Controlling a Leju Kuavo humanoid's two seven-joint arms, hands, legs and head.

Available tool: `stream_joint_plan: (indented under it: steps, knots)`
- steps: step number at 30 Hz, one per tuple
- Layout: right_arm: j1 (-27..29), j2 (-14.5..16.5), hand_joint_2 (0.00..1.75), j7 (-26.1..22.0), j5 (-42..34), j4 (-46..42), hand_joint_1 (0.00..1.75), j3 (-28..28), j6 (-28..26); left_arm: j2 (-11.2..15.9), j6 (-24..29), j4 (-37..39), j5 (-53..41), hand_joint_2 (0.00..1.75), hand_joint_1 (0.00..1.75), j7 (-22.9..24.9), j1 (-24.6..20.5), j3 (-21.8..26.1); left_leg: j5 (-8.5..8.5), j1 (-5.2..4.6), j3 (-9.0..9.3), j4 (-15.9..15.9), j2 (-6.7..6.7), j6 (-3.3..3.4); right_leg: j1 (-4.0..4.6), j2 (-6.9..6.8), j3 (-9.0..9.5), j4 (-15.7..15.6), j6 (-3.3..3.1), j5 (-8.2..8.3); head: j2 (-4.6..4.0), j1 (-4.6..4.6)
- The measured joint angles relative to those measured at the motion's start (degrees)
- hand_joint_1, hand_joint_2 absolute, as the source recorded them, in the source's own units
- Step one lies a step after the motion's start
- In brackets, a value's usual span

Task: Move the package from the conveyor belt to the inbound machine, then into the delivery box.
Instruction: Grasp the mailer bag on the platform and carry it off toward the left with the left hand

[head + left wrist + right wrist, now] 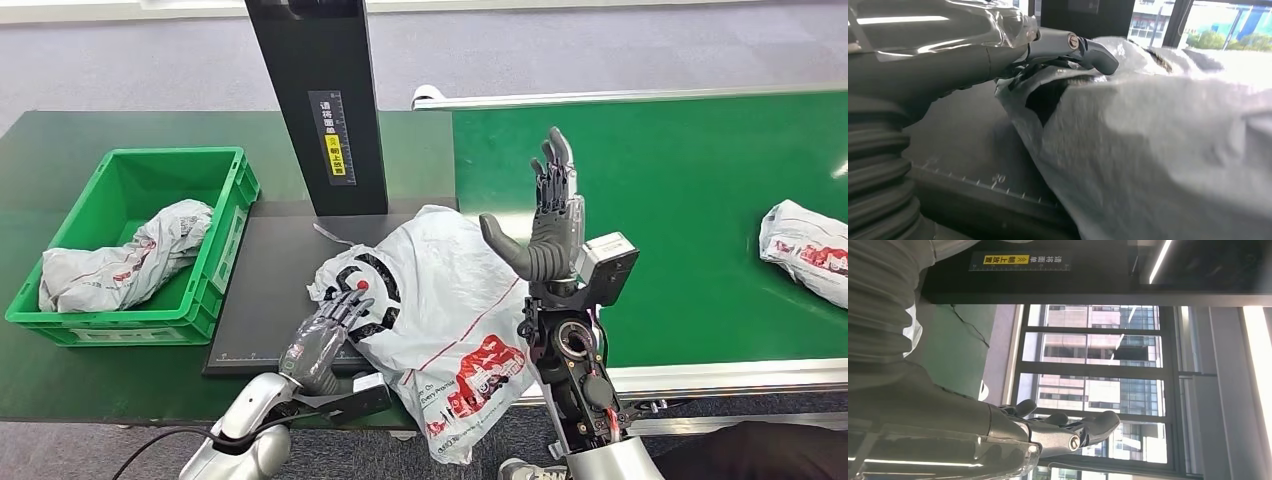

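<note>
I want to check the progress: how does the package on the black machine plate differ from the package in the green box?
The package on the plate lies spread out, overhanging the table edge; the package in the green box is crumpled inside the box. The left hand rests on the first; nothing touches the second. The first looks larger. Both are grey-white bags with red print.

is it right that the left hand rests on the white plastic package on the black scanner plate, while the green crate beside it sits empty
Not quite: the green plastic crate already holds a white plastic package, as the head view shows. The left hand does rest on the white package on the black scanner plate.
</note>
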Motion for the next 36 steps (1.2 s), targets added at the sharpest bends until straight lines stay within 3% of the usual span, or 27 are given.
stream_joint_plan:
  steps: [2, 13, 18, 27, 30, 36]
  knots:
    - [0.0, 0.05, 1.75, 0.02, 0.03, 0.07, 0.0, 0.0, 0.12, 0.03, -0.15, 0.74, -0.06, 1.75, 1.33, 0.08, -0.04, -0.03, 0.04, 0.0, 0.03, 0.0, 0.01, 0.02, 0.0, 0.01, 0.01, 0.0, -0.01, 0.07, 0.0, -0.01]
    - [0.0, 0.11, 1.75, 0.03, 0.1, 0.25, 0.0, 0.0, 0.63, 0.09, 0.22, 1.75, 0.85, 1.75, 1.33, -1.22, 0.46, -0.12, 0.18, 0.01, 0.06, -0.01, 0.01, 0.03, 0.01, -0.01, 0.05, 0.0, 0.01, 0.14, 0.0, -0.01]
    - [0.0, 0.11, 1.75, 0.03, 0.13, 0.25, 0.0, 0.0, 0.69, 0.09, 0.39, 1.74, 0.91, 1.75, 1.68, -1.45, 0.4, -0.12, 0.28, 0.0, 0.08, -0.01, 0.0, 0.03, 0.0, -0.01, 0.09, -0.01, 0.02, 0.25, 0.0, -0.01]
    - [-0.08, 0.11, 1.75, 0.19, 0.13, 0.51, 0.0, 0.01, 0.94, 0.14, 2.99, 1.3, 4.61, 1.75, 1.75, -4.55, 0.27, 0.42, 0.4, 0.01, 0.07, -0.01, 0.0, 0.0, 0.01, 0.01, 0.06, 0.01, -0.04, 0.37, 0.01, 0.0]
    - [-0.07, 0.1, 1.75, 1.72, -1.92, 0.78, 0.0, 0.0, 2.5, 0.2, 5.08, 0.55, 9.7, 1.75, 1.75, -8.36, 0.46, 1.59, 0.4, 0.01, 0.01, -0.01, 0.02, 0.0, 0.01, 0.02, -0.04, 0.02, -0.04, 0.39, 0.0, -0.01]
    - [-0.51, 0.5, 1.75, 13.05, -19.16, 4.52, 0.0, -0.26, 15.36, -0.34, 15.5, -5.94, 26.84, 1.75, 1.75, -21.31, 1.95, 5.9, 0.4, 0.01, -0.39, -0.01, 0.0, 0.0, 0.01, 0.02, -0.4, 0.04, -0.04, 0.38, -0.01, -0.01]
